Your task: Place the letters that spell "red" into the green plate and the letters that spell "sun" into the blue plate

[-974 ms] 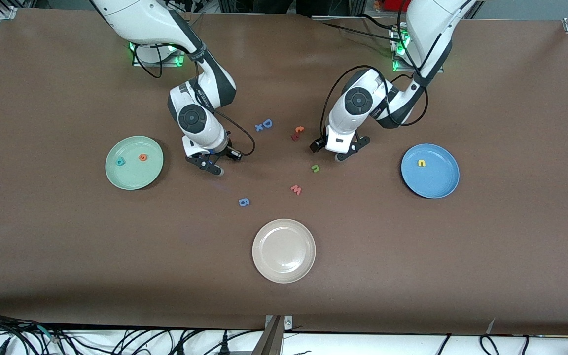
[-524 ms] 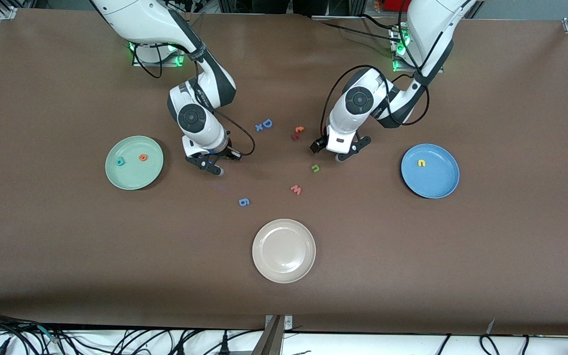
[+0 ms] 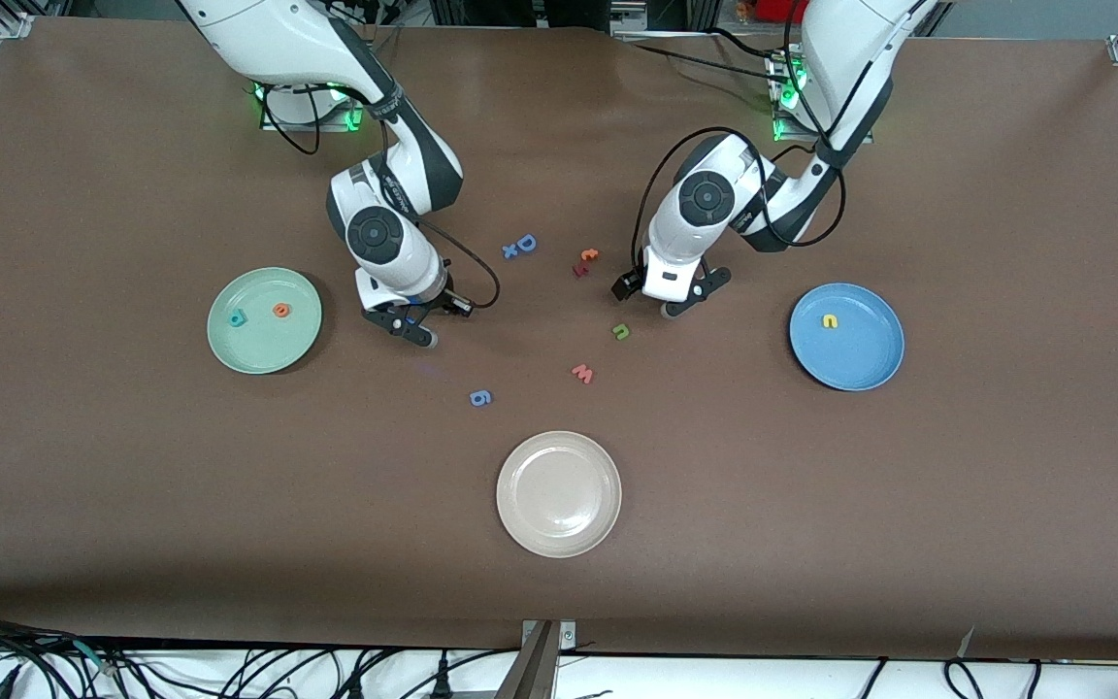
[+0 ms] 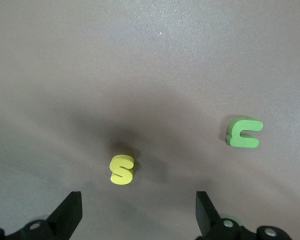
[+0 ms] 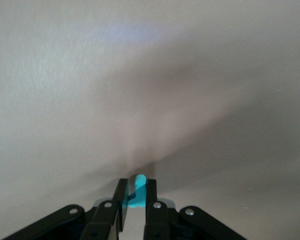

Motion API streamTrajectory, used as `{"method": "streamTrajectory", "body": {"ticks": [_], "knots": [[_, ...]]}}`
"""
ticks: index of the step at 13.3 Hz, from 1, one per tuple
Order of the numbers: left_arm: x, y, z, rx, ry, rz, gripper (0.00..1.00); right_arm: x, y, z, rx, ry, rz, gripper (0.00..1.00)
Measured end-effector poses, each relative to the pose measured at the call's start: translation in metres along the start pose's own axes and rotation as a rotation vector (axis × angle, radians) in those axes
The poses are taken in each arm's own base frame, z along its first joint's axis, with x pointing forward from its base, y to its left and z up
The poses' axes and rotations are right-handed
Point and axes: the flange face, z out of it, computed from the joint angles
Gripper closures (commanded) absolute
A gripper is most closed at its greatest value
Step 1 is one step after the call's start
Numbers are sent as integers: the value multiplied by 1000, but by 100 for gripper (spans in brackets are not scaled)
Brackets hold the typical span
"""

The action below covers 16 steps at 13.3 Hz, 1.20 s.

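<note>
Item: teal letter [image 5: 137, 190], probably the "r". Lift it straight up, carry it to the green plate [image 3: 229, 351] at nine o'clock of the right gripper [image 3: 402, 325], and release low.
Right gripper: closed tight, pinching the letter.
Left gripper [image 4: 139, 215]: jaws wide, empty, over the yellow "s" [image 4: 122, 169].

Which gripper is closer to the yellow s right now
Left. The left gripper hangs open right over the yellow s. The right gripper is over bare table toward the green plate, shut on a teal letter.
</note>
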Motion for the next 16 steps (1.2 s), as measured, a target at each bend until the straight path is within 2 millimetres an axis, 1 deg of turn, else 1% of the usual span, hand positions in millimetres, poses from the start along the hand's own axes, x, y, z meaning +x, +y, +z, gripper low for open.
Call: {"method": "streamTrajectory", "body": {"ticks": [2,3,4,5,7,10,11,12,14,15,16], "knots": [[0,0,0,2,0,0,0,18,7,-36,-40,-21,11,98],[0,0,0,2,-1,0,0,28,13,-55,-60,-33,6,98],[0,0,0,3,-1,0,0,39,23,-71,-81,-47,-4,98],[0,-1,0,6,-2,0,0,52,39,-83,-100,-60,-18,98],[-1,-1,1,11,4,12,0,84,79,-97,-134,-93,-64,98],[-2,-5,5,30,19,27,0,132,152,-115,-163,-164,-161,98],[-2,-7,6,37,29,31,0,144,175,-119,-162,-180,-189,98],[-2,-8,8,42,33,29,0,153,196,-118,-159,-192,-216,98],[0,-9,8,43,36,24,0,163,234,-101,-156,-210,-265,98],[3,-10,8,38,39,19,2,165,253,-89,-153,-209,-281,98],[7,-9,7,25,45,11,2,165,266,-76,-152,-206,-290,97]]}}
